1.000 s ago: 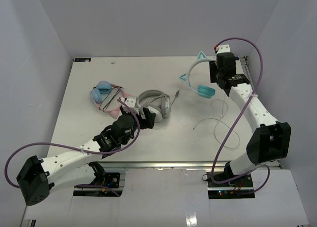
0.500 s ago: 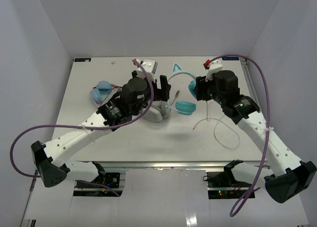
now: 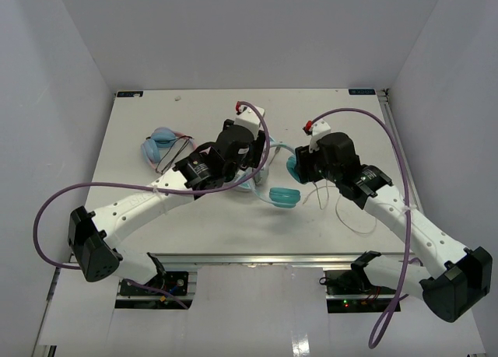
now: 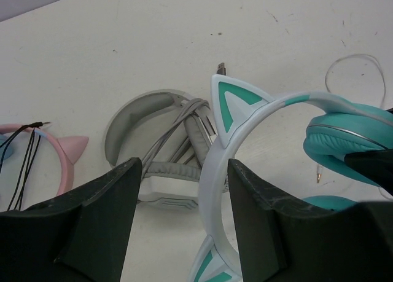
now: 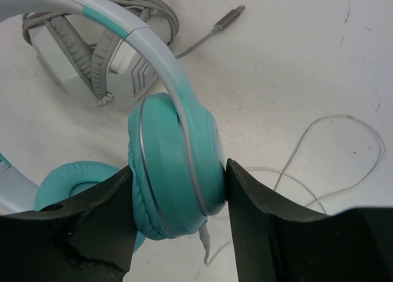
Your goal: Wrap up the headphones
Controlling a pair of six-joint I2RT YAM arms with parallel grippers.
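Top view first: both arms meet over the middle of the tabletop (image 3: 140,209). The headphones (image 3: 282,196) sit between them, one teal cup just below the left claw (image 3: 261,164), the other at the right claw (image 3: 298,169). Their thin cable (image 3: 350,213) trails loose below the right claw. A blue-pink set (image 3: 159,148) lies well off behind the left arm.

Left wrist now: the left claw (image 4: 184,165) stands released. The pale band (image 4: 212,190) with its cat-ear point runs through the gap, hard by one finger and clear of the other, so no squeeze here. Beyond the fingertips lies a grey set (image 4: 153,141), its cord bundled round it.

Right wrist: the right claw (image 5: 178,168) is clenched on a cup (image 5: 166,190), fingers against both faces. The cable (image 5: 344,147) loops on the tabletop past the fingers.

These look light. The band is smooth, hard, springy plastic and seems the firmer hold. The cushions are soft and glossy, likely to squash and slip. The cable is limp and curly, best taken near the cup and wound without tugging.
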